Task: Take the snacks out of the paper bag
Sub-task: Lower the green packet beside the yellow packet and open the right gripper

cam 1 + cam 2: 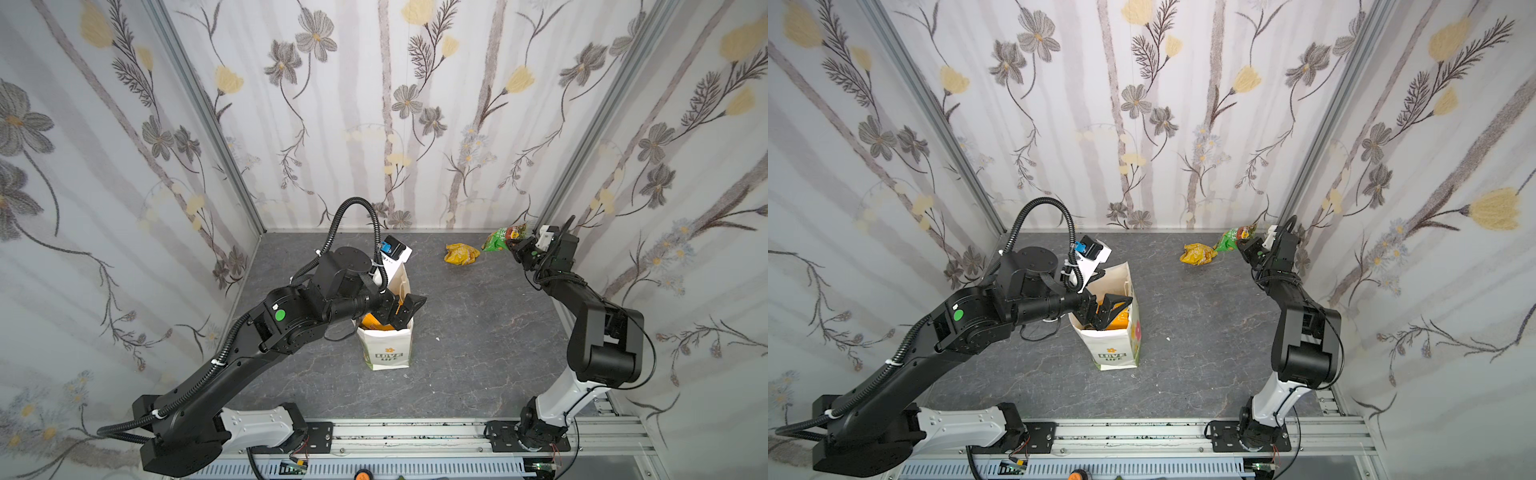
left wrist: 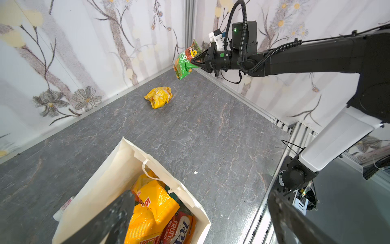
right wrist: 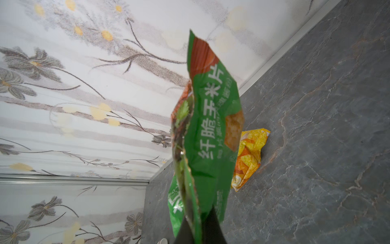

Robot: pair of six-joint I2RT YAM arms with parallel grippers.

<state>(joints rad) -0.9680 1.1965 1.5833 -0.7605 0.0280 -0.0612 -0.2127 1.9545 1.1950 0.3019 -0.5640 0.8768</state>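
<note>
The white paper bag [image 1: 386, 345] [image 1: 1115, 345] [image 2: 101, 186] stands upright mid-table with its mouth open. Inside it lie snacks: an orange-yellow packet [image 2: 152, 211] and a red-orange FOX packet [image 2: 179, 228]. My left gripper [image 1: 401, 309] [image 1: 1106, 311] [image 2: 200, 221] hangs open at the bag's mouth, jaws wide, one finger [image 2: 118, 217] dipping inside, holding nothing. A yellow packet [image 1: 461, 254] [image 1: 1198, 254] [image 2: 158, 97] [image 3: 251, 156] lies at the back right. Beside it, above the table, my right gripper [image 1: 515, 245] [image 1: 1241, 245] [image 2: 193, 61] [image 3: 199, 230] is shut on a green packet [image 1: 498, 240] [image 1: 1231, 240] [image 2: 185, 61] [image 3: 206, 135].
Flowered walls close in the grey table [image 1: 478, 332] on three sides. A metal rail [image 1: 415, 432] carrying both arm bases runs along the front. A small white and pink thing [image 2: 63, 209] lies against the bag's outer side. A white scrap [image 2: 195, 172] rests near the bag.
</note>
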